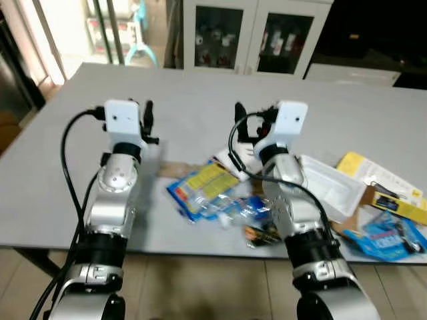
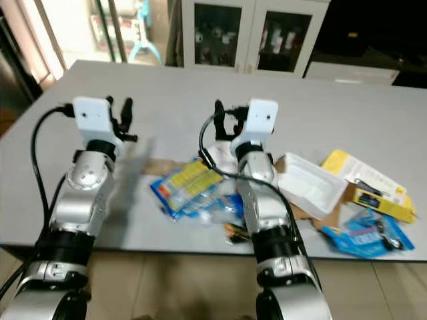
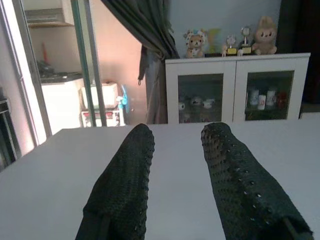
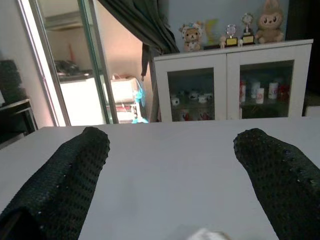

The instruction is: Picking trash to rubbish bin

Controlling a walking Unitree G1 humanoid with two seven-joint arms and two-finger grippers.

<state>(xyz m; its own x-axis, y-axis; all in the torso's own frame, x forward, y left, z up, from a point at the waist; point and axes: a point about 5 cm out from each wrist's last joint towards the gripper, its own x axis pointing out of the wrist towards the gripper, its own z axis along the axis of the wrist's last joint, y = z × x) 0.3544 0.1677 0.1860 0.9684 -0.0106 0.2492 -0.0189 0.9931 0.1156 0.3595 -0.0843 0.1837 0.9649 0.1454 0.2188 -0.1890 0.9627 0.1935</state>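
A white tray (image 2: 308,182) lies open on the grey table (image 1: 200,93), to the right of the right arm; nothing can be made out inside it. Beyond the table's far edge stands a white cabinet (image 4: 227,82) with glass doors, and cups and small items are seen on its shelves. The trash is gathered near the table's front edge: a yellow-blue wrapper (image 1: 203,187) with clear plastic beside it, a yellow box (image 1: 380,183) at the right end, and a blue packet (image 1: 387,237) just in front of that box, close to the edge. The left half of the table and its far stretch are left bare, so open room is offered there. The left gripper (image 1: 148,120) is held above bare tabletop, well left of the pile, its fingers (image 3: 125,185) parted by a modest gap with nothing between them. The right gripper (image 1: 248,123) is raised over the table just behind the pile, with the wrapper near and below it on its left; its fingers (image 4: 65,180) are spread wide and nothing is gripped.
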